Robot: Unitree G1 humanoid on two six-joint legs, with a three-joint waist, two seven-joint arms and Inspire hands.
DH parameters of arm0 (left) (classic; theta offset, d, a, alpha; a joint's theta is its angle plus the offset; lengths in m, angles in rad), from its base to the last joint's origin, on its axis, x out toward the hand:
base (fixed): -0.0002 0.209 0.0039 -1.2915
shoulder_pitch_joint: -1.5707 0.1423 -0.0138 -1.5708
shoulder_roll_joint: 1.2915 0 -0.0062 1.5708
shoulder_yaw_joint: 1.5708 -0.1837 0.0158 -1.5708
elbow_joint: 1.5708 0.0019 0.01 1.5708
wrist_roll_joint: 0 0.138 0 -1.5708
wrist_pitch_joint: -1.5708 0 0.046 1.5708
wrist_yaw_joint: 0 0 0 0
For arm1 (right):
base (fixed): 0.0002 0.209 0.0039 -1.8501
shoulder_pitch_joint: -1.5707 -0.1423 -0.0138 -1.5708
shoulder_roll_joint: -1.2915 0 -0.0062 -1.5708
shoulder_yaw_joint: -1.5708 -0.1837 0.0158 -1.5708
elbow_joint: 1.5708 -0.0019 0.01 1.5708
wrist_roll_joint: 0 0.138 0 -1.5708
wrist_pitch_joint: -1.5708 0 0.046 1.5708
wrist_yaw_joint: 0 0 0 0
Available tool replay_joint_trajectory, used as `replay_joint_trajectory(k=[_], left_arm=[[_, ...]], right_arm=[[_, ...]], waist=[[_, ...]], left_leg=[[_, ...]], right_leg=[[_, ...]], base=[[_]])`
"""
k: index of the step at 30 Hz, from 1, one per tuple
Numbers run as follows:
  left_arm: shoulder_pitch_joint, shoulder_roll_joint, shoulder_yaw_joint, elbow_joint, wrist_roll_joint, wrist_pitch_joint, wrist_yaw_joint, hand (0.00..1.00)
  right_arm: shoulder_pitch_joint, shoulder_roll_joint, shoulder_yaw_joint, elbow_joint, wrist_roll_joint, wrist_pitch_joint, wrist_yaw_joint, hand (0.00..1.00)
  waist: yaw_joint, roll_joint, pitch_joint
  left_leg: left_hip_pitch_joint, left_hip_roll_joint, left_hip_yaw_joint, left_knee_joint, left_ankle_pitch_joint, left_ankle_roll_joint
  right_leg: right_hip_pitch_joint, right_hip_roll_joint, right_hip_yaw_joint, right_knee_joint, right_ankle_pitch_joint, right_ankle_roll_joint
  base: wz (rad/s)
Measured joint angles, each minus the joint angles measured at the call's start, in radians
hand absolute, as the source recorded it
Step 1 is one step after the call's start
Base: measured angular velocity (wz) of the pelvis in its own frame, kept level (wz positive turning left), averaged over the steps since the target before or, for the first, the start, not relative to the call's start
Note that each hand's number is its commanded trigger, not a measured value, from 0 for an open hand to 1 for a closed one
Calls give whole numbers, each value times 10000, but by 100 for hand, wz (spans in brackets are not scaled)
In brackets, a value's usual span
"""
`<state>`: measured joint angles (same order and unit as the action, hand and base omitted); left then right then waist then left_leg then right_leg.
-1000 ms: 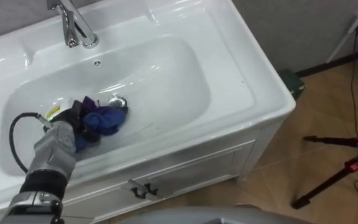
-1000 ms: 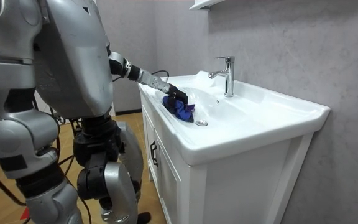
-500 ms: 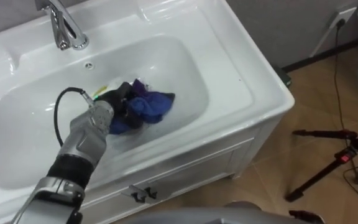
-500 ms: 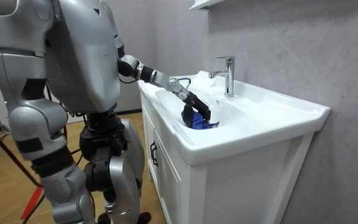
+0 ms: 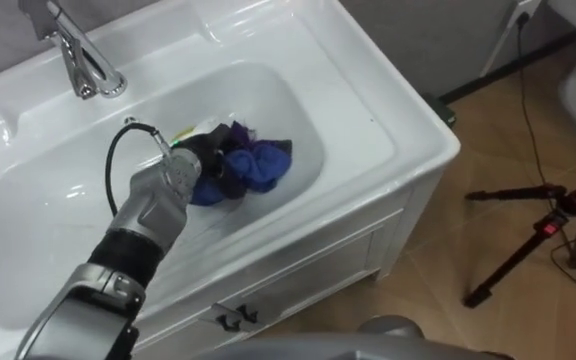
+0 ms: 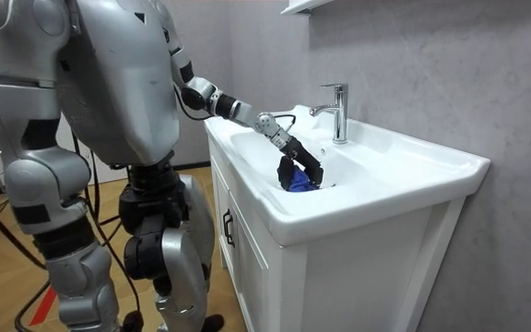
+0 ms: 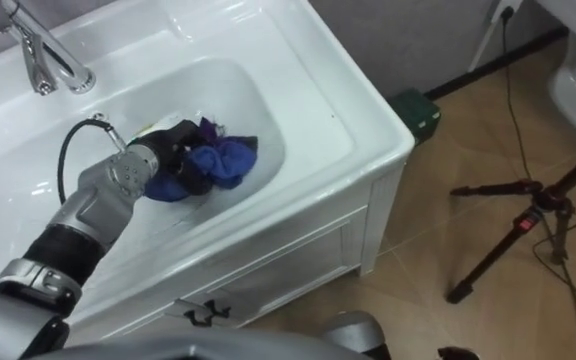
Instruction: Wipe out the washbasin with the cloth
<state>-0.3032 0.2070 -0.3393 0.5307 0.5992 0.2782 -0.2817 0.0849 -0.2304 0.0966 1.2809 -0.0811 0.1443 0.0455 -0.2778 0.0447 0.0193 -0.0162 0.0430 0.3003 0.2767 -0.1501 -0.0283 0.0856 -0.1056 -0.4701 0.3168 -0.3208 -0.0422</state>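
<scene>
Fingers of my left hand (image 5: 206,165) are curled tight into the blue cloth (image 5: 260,165), wadding it low in the basin (image 5: 368,120) toward the bowl's right end, well apart from the tap (image 5: 76,60). I judge the bunched grip is there so the arm can press and scrub. No writing legible on cloth, basin or tap.

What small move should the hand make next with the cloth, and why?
Probably sweep the blue cloth leftward across the bowl floor: the left hand grips it bunched close to the right wall of the basin, while a wide stretch lies toward the faucet.
</scene>
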Motion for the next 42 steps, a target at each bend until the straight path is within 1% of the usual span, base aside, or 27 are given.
replay_joint_trajectory(k=[3,8,15,22,26,27,29,34,36,38,39,40,41,42], left_arm=[[-19,0,-3,-10,-217,-5,-54,100],[-74,1,6,1,-285,-12,-81,100],[-73,34,21,51,-599,-76,186,100],[-73,30,50,50,-792,-102,399,100],[-71,29,48,56,-766,-98,371,100],[-72,29,34,55,-761,-99,373,100],[-72,31,42,63,-756,-100,366,100],[-82,53,61,216,-680,-236,386,100],[-64,51,269,334,-617,-339,387,100],[-51,48,404,577,-573,-538,449,100],[-33,-3,466,815,-576,-729,550,100],[16,-40,567,986,-578,-897,641,100],[47,-49,608,1072,-586,-956,691,100],[88,-54,655,1302,-590,-1117,820,100]], right_arm=[[2,-3,-4,-2,-44,-16,26,0],[-54,-12,-7,2,-87,1,224,0],[-61,-35,-8,-11,-75,5,75,0],[64,-37,-63,-99,-78,-3,106,0],[235,-43,-112,-383,-73,3,100,0],[252,-42,-108,-385,-81,-3,101,0],[280,-41,-100,-356,-106,4,107,0],[404,-122,-102,-388,-73,113,232,0],[568,-78,-123,-492,-113,278,276,0],[558,-73,-134,-501,-107,347,333,0],[590,-71,-233,-503,-99,429,335,0],[631,-69,-365,-501,-93,477,323,0],[640,-69,-405,-501,-88,502,314,0],[635,-72,-418,-499,-85,546,287,0]], waist=[[-34,50,-16],[-72,51,-16],[-66,67,-11],[-76,72,-16],[-70,53,-11],[-85,51,-12],[-131,37,-9],[-114,-18,-14],[-54,-89,0],[53,-117,4],[73,-143,-7],[127,-171,5],[151,-194,3],[200,-225,-15]], left_leg=[[-3,-4,-2,1,-4,6],[-23,-21,5,1,-7,10],[-91,-18,9,83,-31,47],[-73,-13,93,149,-39,59],[95,-17,281,132,-38,59],[110,-21,272,136,-39,59],[98,-21,267,136,-39,58],[85,-6,290,156,-41,57],[108,-8,333,152,-44,61],[121,0,306,151,-46,64],[152,-8,262,147,-47,64],[258,-7,291,136,-49,66],[283,-7,303,136,-50,68],[307,-2,316,144,-51,69]], right_leg=[[8,-14,-6,-11,7,14],[19,-3,-3,-45,11,20],[-28,7,62,-54,17,29],[-39,7,270,-51,29,43],[-8,4,554,-24,28,43],[-1,-1,593,-24,28,44],[-1,-3,589,-24,28,44],[-1,-4,580,-19,28,45],[-39,-7,621,97,14,33],[-14,10,644,97,13,29],[48,17,622,81,13,29],[131,22,622,62,13,29],[166,17,621,65,13,28],[199,14,624,68,6,17]], base=[[3],[2],[0],[-5],[-15],[-11],[2],[1],[-3],[-3],[0],[0],[-4],[-6]])
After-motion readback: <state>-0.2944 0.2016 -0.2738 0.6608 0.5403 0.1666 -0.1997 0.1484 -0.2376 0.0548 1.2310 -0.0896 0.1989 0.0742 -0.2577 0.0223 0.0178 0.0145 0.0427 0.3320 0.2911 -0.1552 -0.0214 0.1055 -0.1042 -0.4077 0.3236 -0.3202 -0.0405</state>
